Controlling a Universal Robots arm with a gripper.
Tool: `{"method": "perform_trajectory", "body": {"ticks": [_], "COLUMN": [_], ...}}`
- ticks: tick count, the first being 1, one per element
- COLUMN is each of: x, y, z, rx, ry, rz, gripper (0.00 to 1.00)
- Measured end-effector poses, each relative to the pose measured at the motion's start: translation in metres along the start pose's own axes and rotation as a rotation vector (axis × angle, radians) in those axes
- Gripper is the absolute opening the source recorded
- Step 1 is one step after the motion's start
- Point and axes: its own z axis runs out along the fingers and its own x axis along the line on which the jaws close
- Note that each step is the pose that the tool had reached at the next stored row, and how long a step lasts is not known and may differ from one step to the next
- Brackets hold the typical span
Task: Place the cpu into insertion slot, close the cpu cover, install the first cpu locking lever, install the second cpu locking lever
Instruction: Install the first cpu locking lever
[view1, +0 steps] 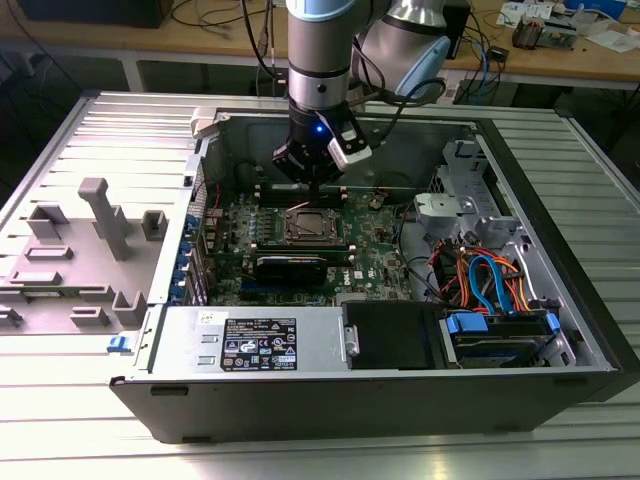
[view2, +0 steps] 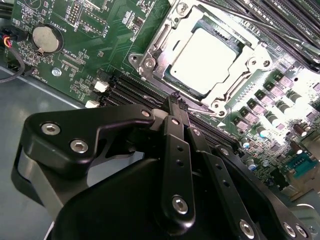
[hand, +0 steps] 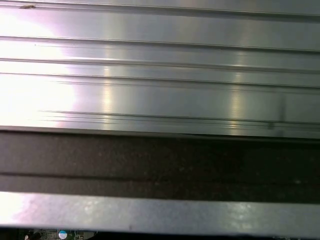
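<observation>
Around the jaws spreads the open grey metal computer case (view1: 560, 330), lying on the ribbed aluminium worktop (view1: 60, 420), with the green motherboard (view2: 100, 45) under them. Just beyond the black jaws' (view2: 176, 102) tips sits the square silvery-rimmed insertion slot (view2: 150, 62), its thin silvery metal cpu cover (view2: 175, 27) lying flat over it. Framed in the cover's window, the small square cpu with silver-grey top (view2: 205, 60) rests seated. The jaws are pressed together, pinching nothing.
</observation>
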Motion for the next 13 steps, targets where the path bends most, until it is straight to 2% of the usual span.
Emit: {"method": "perform_trajectory", "body": {"ticks": [10,13], "x": [-0.0004,-0.0125], "y": [0.0000,-0.0006], "z": [0.0003,0.0056], "rx": [0.0000,0.0000], "ry": [0.0000,0.0000], "rz": [0.000,0.000], "gripper": [0.11,0.11]}}
